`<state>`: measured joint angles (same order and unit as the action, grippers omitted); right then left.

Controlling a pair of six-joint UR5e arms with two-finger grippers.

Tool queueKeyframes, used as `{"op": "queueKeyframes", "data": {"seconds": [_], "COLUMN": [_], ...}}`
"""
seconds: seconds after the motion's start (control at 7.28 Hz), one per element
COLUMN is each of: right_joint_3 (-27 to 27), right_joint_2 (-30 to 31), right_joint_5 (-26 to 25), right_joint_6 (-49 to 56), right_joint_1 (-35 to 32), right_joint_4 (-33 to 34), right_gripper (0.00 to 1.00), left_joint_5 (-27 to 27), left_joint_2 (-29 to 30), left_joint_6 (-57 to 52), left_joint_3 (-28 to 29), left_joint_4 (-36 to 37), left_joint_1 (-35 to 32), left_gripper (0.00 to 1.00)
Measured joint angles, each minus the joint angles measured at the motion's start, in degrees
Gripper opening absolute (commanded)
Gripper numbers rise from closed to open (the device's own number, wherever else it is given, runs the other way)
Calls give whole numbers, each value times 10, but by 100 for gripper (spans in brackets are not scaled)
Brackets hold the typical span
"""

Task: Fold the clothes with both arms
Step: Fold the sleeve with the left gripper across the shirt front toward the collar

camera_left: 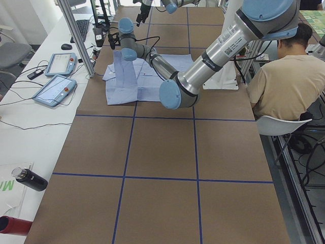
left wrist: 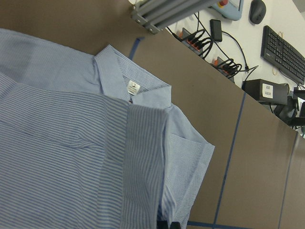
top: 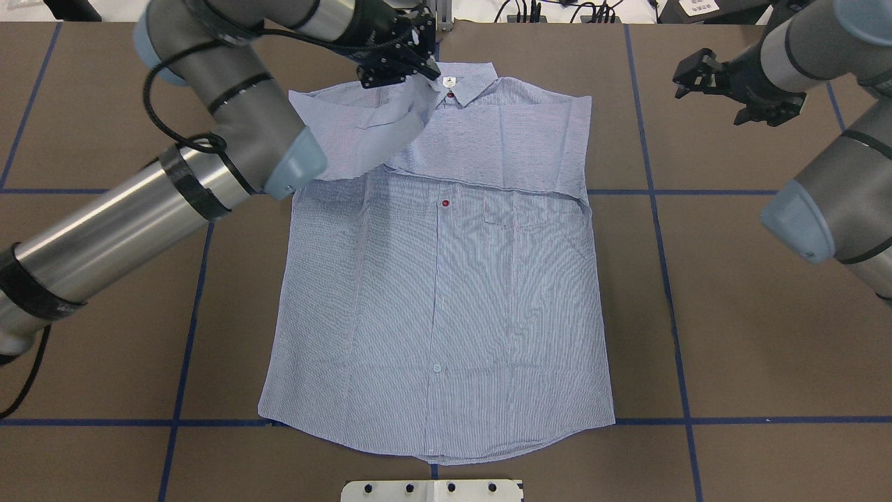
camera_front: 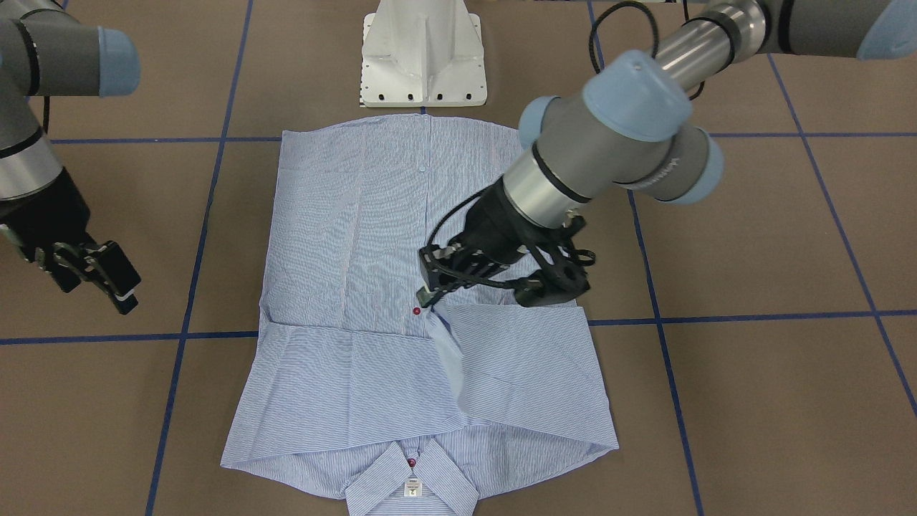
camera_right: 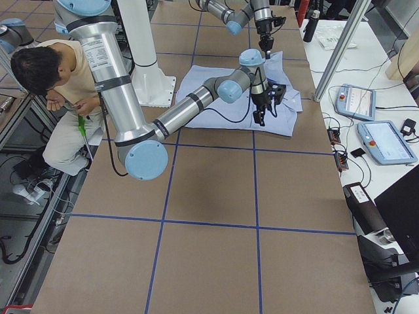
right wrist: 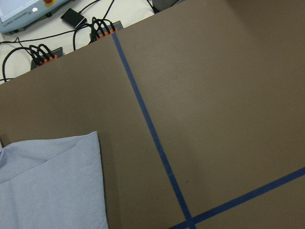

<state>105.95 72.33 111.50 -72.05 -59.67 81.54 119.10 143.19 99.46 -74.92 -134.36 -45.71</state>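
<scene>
Nearest the robot's white base (top: 432, 490), the shirt (top: 446, 300) lies face up on the brown counter (top: 732, 314), with its hem toward the base and its body spread flat. Farther out, past a red button (top: 445, 203) on the front, one sleeve (top: 516, 139) is folded flat across the chest. Over the middle of the shirt, near the red button, the left fingers (top: 421, 70) are closed on the end of the other sleeve (top: 362, 132). They hold it raised above the shirt, and the cloth hangs slack from them. Off to the robot's right, well apart from the shirt, the right fingers (camera_front: 122, 276) hover over the counter, spread apart and holding nothing.
</scene>
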Motion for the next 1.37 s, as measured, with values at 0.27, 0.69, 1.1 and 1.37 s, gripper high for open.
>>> {"op": "queueKeyframes", "data": {"seconds": [0.27, 0.69, 1.1, 1.37], "right_joint_3": [0, -1, 2, 16], "right_joint_2": [49, 71, 70, 67], "right_joint_5": [10, 11, 14, 23], "right_joint_6": [26, 31, 26, 1], "right_joint_1": [-20, -25, -24, -3], "right_joint_4": [-33, -56, -57, -59], "right_gripper": [100, 100, 100, 100], "left_joint_5": [-62, -75, -99, -104], "left_joint_2": [15, 23, 32, 32], "left_joint_6": [7, 6, 12, 26], "left_joint_3": [18, 35, 37, 23], "left_joint_4": [-41, -56, -56, -55], "left_joint_1": [52, 69, 70, 70], "left_gripper": [0, 84, 99, 99]}}
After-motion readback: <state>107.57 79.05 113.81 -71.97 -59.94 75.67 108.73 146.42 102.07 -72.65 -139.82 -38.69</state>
